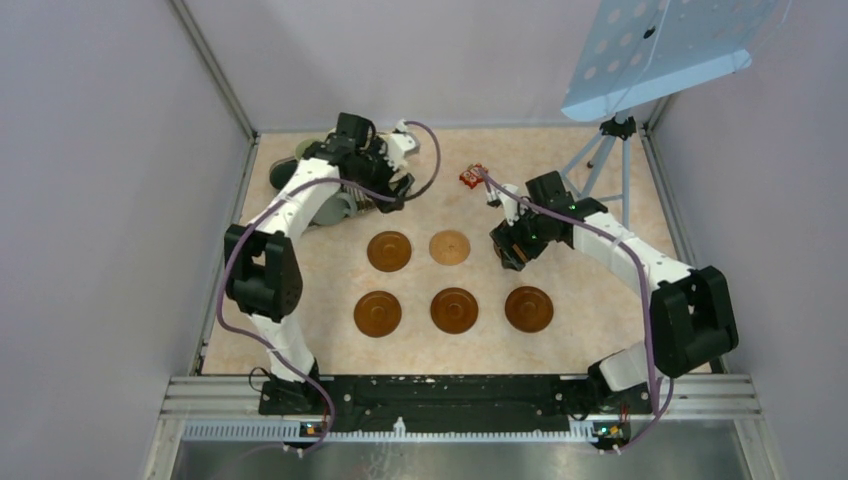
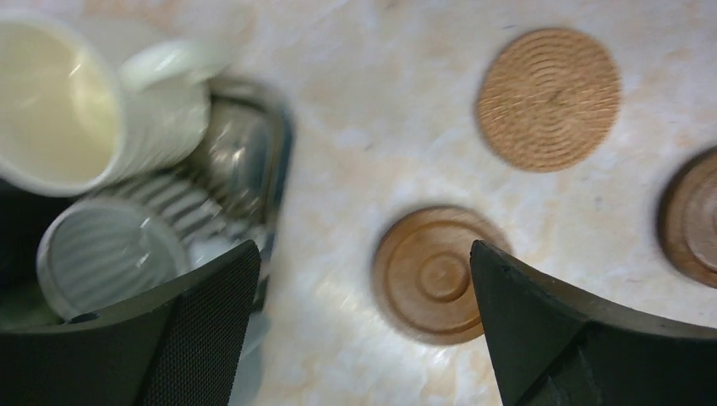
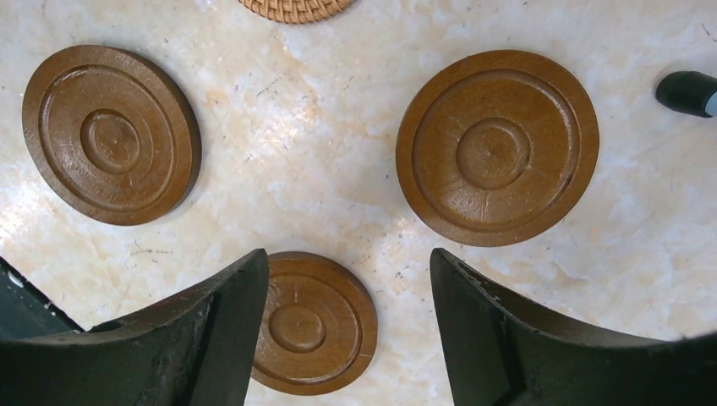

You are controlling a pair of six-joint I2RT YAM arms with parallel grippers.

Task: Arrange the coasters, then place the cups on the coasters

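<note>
Five coasters show from above in two rows: dark brown (image 1: pixel 389 251), tan (image 1: pixel 449 247), and dark brown (image 1: pixel 378 313), (image 1: pixel 454 310), (image 1: pixel 529 309). My right gripper (image 1: pixel 512 250) hovers at the right end of the back row. It is open (image 3: pixel 348 262), and a sixth brown coaster (image 3: pixel 317 323) lies flat on the table below, partly behind one finger. My left gripper (image 1: pixel 385 195) is open and empty (image 2: pixel 363 249) beside the cups. A cream cup (image 2: pixel 51 101) and a ribbed grey cup (image 2: pixel 110 254) lie tipped there. The left arm hides most of the cups from above.
A metal tray (image 2: pixel 249 161) lies under the cups at the back left. A small red packet (image 1: pixel 473 176) sits behind the coasters. A tripod (image 1: pixel 605 150) carrying a blue perforated panel (image 1: pixel 660 50) stands at the back right, with one foot (image 3: pixel 686 91) near my right gripper. Walls enclose the table.
</note>
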